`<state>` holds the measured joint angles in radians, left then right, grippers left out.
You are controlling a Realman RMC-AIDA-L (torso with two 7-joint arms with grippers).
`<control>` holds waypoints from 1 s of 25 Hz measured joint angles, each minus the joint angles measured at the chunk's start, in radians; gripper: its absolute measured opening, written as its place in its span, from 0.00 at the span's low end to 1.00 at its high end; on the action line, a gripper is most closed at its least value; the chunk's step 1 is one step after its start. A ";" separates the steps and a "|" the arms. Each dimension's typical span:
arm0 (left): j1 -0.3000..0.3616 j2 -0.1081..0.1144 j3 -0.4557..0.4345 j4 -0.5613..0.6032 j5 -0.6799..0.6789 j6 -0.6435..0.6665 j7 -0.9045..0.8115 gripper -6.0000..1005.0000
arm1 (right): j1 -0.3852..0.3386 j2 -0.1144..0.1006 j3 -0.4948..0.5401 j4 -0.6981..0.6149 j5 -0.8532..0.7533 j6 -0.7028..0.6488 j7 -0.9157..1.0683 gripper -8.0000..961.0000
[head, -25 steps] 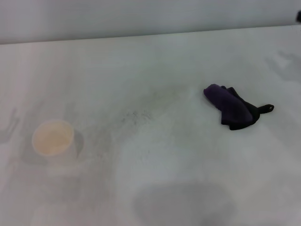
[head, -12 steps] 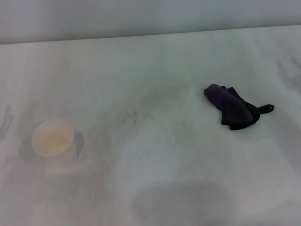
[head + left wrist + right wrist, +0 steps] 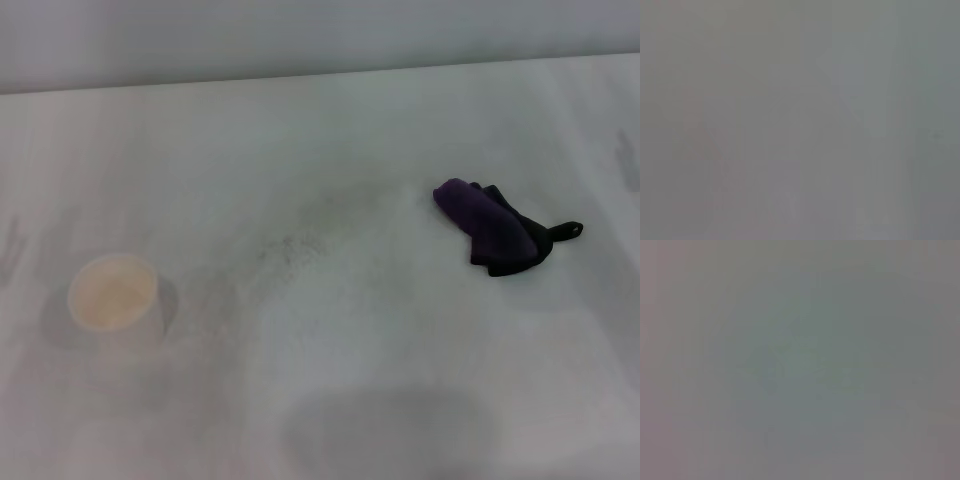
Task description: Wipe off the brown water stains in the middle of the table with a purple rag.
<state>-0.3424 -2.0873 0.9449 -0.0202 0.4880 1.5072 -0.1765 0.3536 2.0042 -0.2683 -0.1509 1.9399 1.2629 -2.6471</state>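
Purple rag (image 3: 492, 229) lies bunched on the table (image 3: 330, 130) — jaws unseen, state unknowable.

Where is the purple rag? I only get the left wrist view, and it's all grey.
Observer: In the head view, the purple rag lies bunched on the table, on the robot's right side.
Operator: Is a pincer holding it?
Observer: No, nothing touches it, and no pincer shows in any view.
Operator: What else is there?
Observer: A pale cup stands upright on the left side, far from the rag.
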 joint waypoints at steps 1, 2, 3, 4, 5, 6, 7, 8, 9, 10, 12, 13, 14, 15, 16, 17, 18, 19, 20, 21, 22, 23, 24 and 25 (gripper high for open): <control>-0.005 0.001 0.000 0.000 0.000 -0.006 0.000 0.89 | 0.000 0.000 0.001 0.002 0.006 -0.003 -0.007 0.51; -0.011 0.001 0.000 0.000 0.000 -0.016 0.000 0.89 | 0.000 0.000 0.002 0.004 0.011 -0.004 -0.018 0.51; -0.018 0.002 0.000 0.000 0.000 -0.028 0.000 0.89 | 0.001 0.000 0.002 0.005 0.014 -0.004 -0.025 0.51; -0.023 0.002 0.000 0.000 0.000 -0.038 0.000 0.89 | 0.001 0.000 0.002 0.005 0.017 -0.004 -0.032 0.51; -0.026 0.002 0.000 0.000 0.000 -0.047 0.000 0.89 | 0.001 0.000 0.004 0.005 0.019 -0.002 -0.036 0.51; -0.030 0.002 0.000 0.000 -0.001 -0.056 0.002 0.89 | 0.001 0.001 0.006 0.005 0.021 -0.002 -0.038 0.51; -0.033 0.002 0.000 0.000 -0.003 -0.062 0.004 0.89 | 0.001 0.001 0.011 0.006 0.022 -0.001 -0.040 0.51; -0.035 0.002 0.000 0.000 -0.005 -0.066 0.005 0.89 | 0.001 0.001 0.018 0.006 0.023 -0.001 -0.043 0.51; -0.038 0.002 0.000 0.000 -0.007 -0.070 0.005 0.89 | 0.001 0.001 0.024 0.006 0.024 -0.002 -0.048 0.51; -0.039 0.001 0.000 0.001 -0.008 -0.070 0.005 0.89 | 0.001 0.001 0.030 0.006 0.024 -0.003 -0.054 0.51; -0.040 0.000 0.000 0.005 -0.009 -0.068 0.005 0.89 | -0.002 0.001 0.036 0.006 0.025 -0.006 -0.080 0.51; -0.040 0.000 0.000 0.008 -0.009 -0.067 0.005 0.89 | -0.003 0.001 0.037 0.006 0.025 -0.006 -0.093 0.51; -0.040 0.001 0.001 0.009 -0.008 -0.067 0.004 0.89 | -0.003 0.001 0.040 0.007 0.025 -0.006 -0.105 0.51; -0.040 0.001 0.002 0.009 -0.006 -0.066 0.004 0.89 | -0.004 0.001 0.043 0.007 0.025 -0.007 -0.114 0.51; -0.040 0.001 0.002 0.009 -0.006 -0.066 0.004 0.89 | -0.004 0.002 0.047 0.007 0.025 -0.007 -0.122 0.51; -0.040 0.002 0.003 0.010 -0.004 -0.065 0.003 0.89 | -0.004 0.002 0.051 0.008 0.025 -0.007 -0.128 0.51; -0.038 0.000 0.004 0.009 -0.002 -0.061 0.003 0.89 | -0.004 0.002 0.055 0.008 0.025 -0.007 -0.131 0.51; -0.037 0.000 0.004 0.008 -0.003 -0.059 0.003 0.89 | -0.002 0.002 0.058 0.008 0.025 -0.007 -0.132 0.51; -0.035 -0.001 0.005 0.006 -0.003 -0.056 0.003 0.89 | -0.001 0.002 0.060 0.008 0.025 -0.007 -0.133 0.51; -0.032 -0.001 0.004 0.003 -0.004 -0.053 0.003 0.89 | 0.002 0.002 0.060 0.008 0.025 -0.006 -0.134 0.51; -0.030 -0.001 0.004 0.002 -0.005 -0.051 0.002 0.89 | 0.002 0.002 0.060 0.008 0.025 -0.006 -0.134 0.51; -0.029 -0.001 0.003 0.001 -0.006 -0.050 0.001 0.89 | 0.003 0.002 0.060 0.008 0.025 -0.005 -0.134 0.51; -0.028 -0.001 0.003 0.001 -0.005 -0.050 0.000 0.89 | 0.004 0.002 0.061 0.008 0.025 -0.004 -0.134 0.51; -0.028 -0.002 0.004 0.001 -0.004 -0.050 0.000 0.89 | 0.004 0.002 0.061 0.008 0.025 -0.003 -0.134 0.51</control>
<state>-0.3707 -2.0888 0.9488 -0.0195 0.4838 1.4574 -0.1768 0.3579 2.0065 -0.2076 -0.1425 1.9652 1.2596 -2.7811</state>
